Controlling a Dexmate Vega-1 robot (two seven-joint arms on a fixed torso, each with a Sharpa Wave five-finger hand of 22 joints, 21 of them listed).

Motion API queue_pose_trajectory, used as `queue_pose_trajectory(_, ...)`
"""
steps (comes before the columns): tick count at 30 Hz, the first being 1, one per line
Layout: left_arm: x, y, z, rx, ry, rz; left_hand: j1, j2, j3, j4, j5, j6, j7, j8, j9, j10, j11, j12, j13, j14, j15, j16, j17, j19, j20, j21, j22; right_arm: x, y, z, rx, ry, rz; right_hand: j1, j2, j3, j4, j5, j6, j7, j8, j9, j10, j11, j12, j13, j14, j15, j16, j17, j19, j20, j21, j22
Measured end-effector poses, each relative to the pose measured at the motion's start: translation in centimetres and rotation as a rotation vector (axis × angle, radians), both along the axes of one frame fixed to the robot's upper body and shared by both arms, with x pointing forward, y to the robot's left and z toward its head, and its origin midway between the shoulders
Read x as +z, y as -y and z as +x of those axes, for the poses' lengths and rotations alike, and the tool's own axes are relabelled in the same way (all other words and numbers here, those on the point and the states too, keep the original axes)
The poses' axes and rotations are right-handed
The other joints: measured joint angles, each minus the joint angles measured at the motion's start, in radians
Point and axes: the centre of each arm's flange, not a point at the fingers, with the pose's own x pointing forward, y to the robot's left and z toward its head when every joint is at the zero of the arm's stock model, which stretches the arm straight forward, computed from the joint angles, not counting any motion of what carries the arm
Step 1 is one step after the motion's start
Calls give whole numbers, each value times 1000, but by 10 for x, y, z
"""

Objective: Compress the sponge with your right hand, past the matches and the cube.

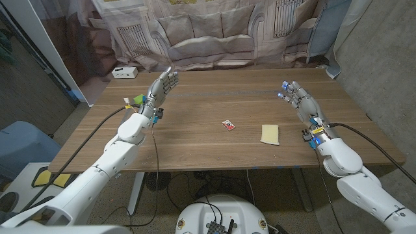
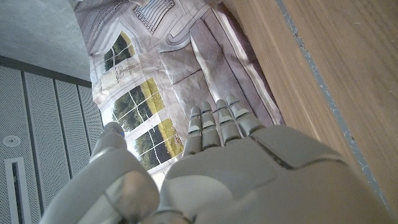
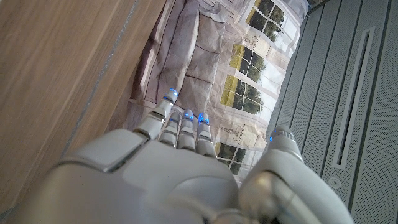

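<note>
- The surface (image 1: 208, 110) is a wooden table with a pale seam running across its far part; a printed backdrop (image 1: 214, 32) of a sofa and windows hangs behind its far edge.
- A grey wall panel (image 1: 39, 45) stands left of the surface, and a concrete-looking wall (image 1: 383, 58) rises to its right.
- The left robot hand (image 1: 159, 88) is raised over the surface's left part, fingers apart and stretched toward the backdrop, holding nothing and touching nothing. The left wrist view shows the same spread fingers (image 2: 214, 124) against the backdrop.
- The right robot hand (image 1: 300, 101) is raised over the surface's right part, fingers apart with blue-lit tips, empty. It is well apart from the sponge.
- The sponge (image 1: 270, 134), a pale yellow slab, lies flat near the surface's front edge, right of centre.
- The matches (image 1: 228, 125), a small red box, lie just left of the sponge, apart from it.
- A cube (image 1: 138, 99) with green and yellow faces sits near the surface's left edge, partly hidden behind the left robot hand.
- A small white box (image 1: 123, 72) rests at the surface's far left corner.
</note>
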Motion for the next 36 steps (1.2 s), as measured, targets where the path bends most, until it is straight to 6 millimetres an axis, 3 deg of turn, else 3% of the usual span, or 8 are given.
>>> queue_pose_trajectory(11,1,3,6,1,-12,4,0,0,0,0,0,5,-2,0,0,4,-4,0,0,0,0,0,0,0,0,-6,0,-12,0,-12,-11,0,15,0,0,0,0,0,4,-4,0,0,5,-5,0,0,5,-6,0,0,0,0,0,0)
queue_pose_trajectory(23,4,7,8,-6,-9,16,0,0,0,0,0,5,-2,-6,0,5,-2,-5,0,5,5,-4,0,5,5,-6,0,-22,1,-25,-40,2,2,10,0,3,-3,-4,15,-4,0,0,18,-7,0,0,32,-4,0,0,40,-4,0,2)
queue_pose_trajectory(36,10,12,6,-13,3,33,1,1,0,0,0,5,-2,-5,0,9,-6,-5,0,7,3,-3,0,5,5,-6,0,-30,2,-38,-97,14,-25,23,4,8,-8,-4,14,-4,0,0,23,-2,0,0,28,-8,0,0,45,-9,0,2)
